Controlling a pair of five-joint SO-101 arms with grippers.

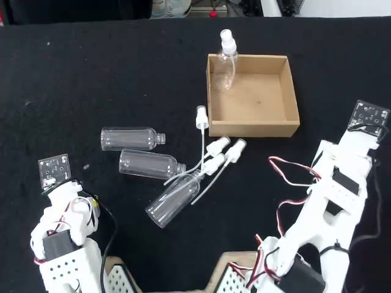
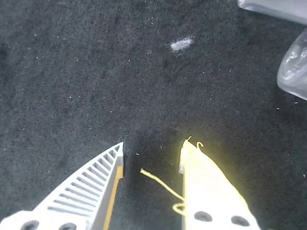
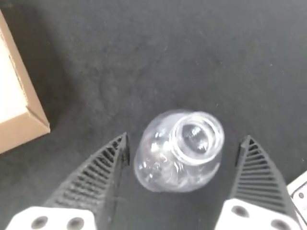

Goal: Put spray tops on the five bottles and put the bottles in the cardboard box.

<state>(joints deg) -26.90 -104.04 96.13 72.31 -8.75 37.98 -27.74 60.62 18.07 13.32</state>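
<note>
A: Where is the right gripper (image 3: 186, 138) sitting relative to its bottle?

B: It is hanging directly over the uncapped bottle (image 3: 180, 151). The bottle is standing upright on the black cloth (image 3: 216, 48), with its long axis pointing straight up at the wrist camera and its open neck showing. The jaws are spread wide, one on each side of the bottle, and neither is touching it.

A: So a straight descent would bracket it?

B: That is how I am reading it (though the bottle is sitting a little closer to one jaw than the other). It is clear plastic, round-shouldered, and carrying no top. A corner of the cardboard box (image 3: 19, 110) is lying near it on the cloth.

A: And the left gripper (image 2: 152, 143)?

B: It is hovering over bare cloth with its jaws parted and holding nothing. The three bare bottles (image 1: 149, 163) are lying on their sides between the two arms, nearer the left one. The four loose spray tops (image 1: 218, 145) are lying just beyond their necks, toward the box.

A: Is anything finished yet?

B: One capped bottle (image 1: 226, 64) is leaning in the box's far corner, so I am judging four bottles left to do.
</note>
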